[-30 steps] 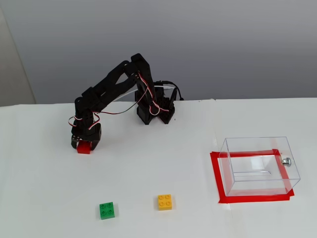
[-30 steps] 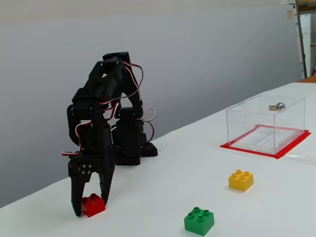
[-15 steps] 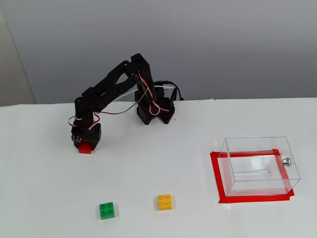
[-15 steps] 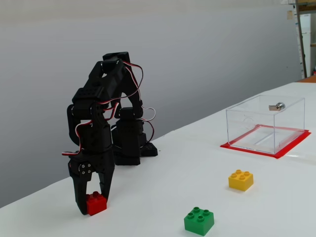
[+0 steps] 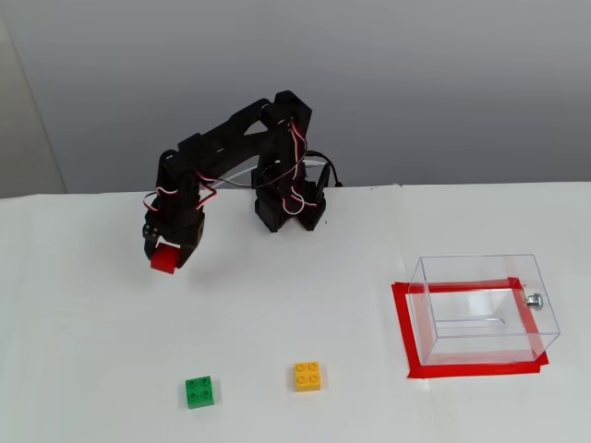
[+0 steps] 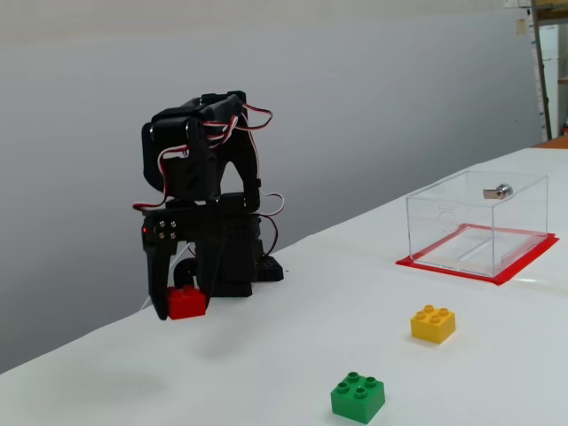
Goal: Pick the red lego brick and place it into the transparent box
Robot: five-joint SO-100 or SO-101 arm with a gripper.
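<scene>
The red lego brick (image 5: 165,260) (image 6: 187,303) is held between the fingers of my black gripper (image 5: 167,257) (image 6: 185,303), lifted a little above the white table at the left in both fixed views. The gripper is shut on it. The transparent box (image 5: 484,307) (image 6: 477,223) stands empty at the right, far from the gripper, inside a red tape rectangle (image 5: 407,341) (image 6: 524,263), with a small silver knob (image 5: 534,299) (image 6: 499,191) on one side.
A green studded brick (image 5: 200,391) (image 6: 358,397) and a yellow studded brick (image 5: 307,376) (image 6: 433,324) lie on the table near the front, between gripper and box. The arm's base (image 5: 288,214) stands at the back of the table.
</scene>
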